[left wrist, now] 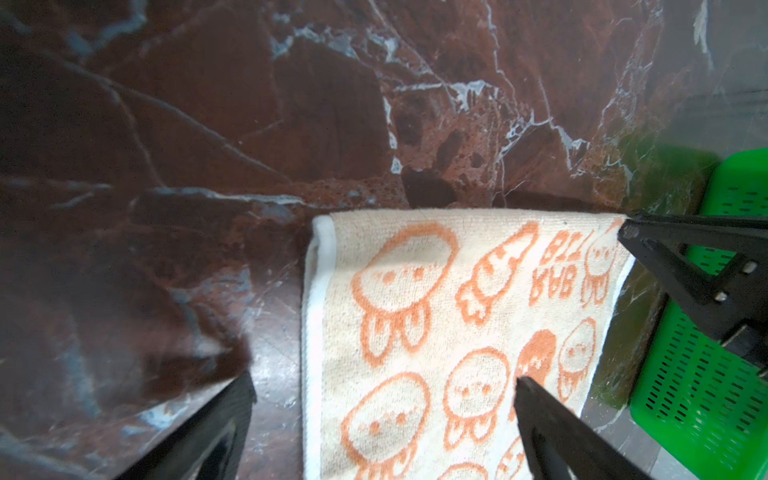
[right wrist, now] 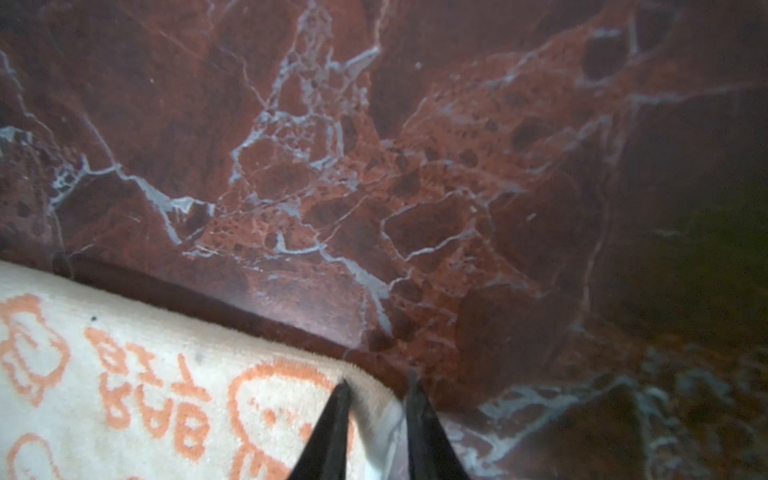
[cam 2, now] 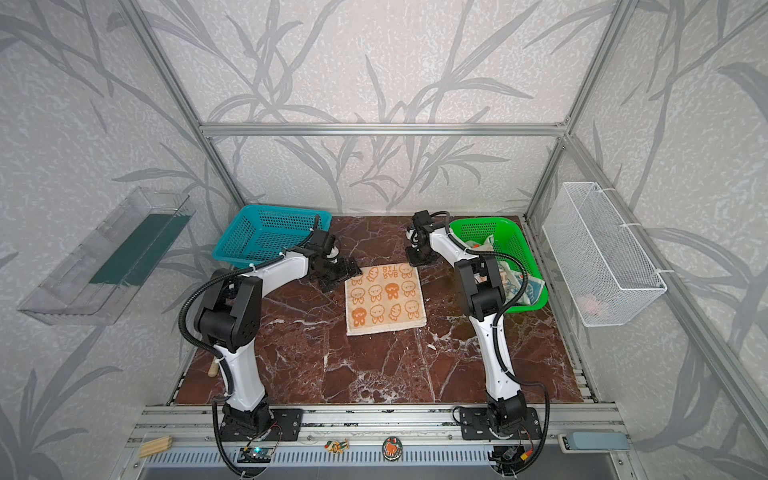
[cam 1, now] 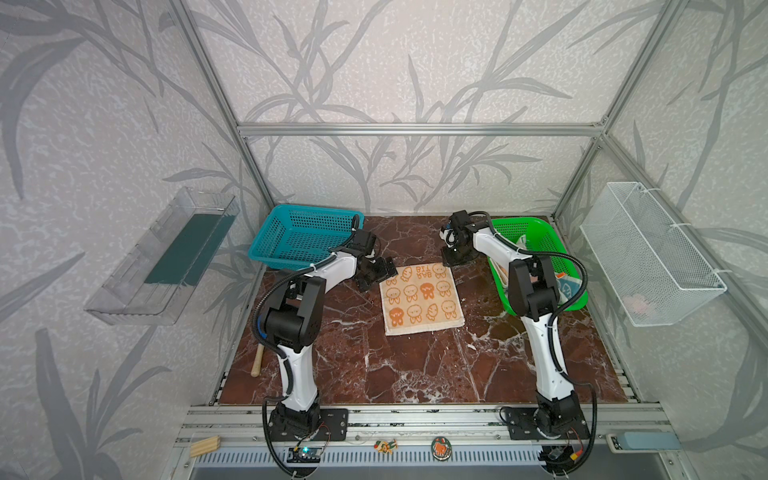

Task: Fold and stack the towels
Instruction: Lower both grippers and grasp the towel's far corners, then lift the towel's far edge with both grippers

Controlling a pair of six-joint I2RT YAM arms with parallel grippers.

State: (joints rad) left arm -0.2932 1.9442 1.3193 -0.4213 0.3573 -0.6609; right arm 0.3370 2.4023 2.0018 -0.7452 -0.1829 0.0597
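A cream towel with orange bunnies (cam 1: 422, 299) (cam 2: 384, 297) lies flat on the marble table in both top views. My left gripper (cam 1: 377, 277) (left wrist: 384, 381) stands open over its far left corner, one finger off the cloth and one above it. My right gripper (cam 1: 451, 259) (right wrist: 377, 380) is down at the far right corner, its jaws narrowed with the cloth's corner bunched between them. More towels (cam 2: 530, 289), one with blue markings, lie crumpled in the green basket (cam 1: 540, 232), partly hidden behind my right arm.
A teal basket (cam 1: 299, 241) stands at the back left, close behind my left gripper. A white wire basket (cam 1: 648, 253) hangs on the right wall and a clear tray (cam 1: 162, 257) on the left wall. A tool with a wooden handle (cam 1: 257, 361) lies by the table's left edge.
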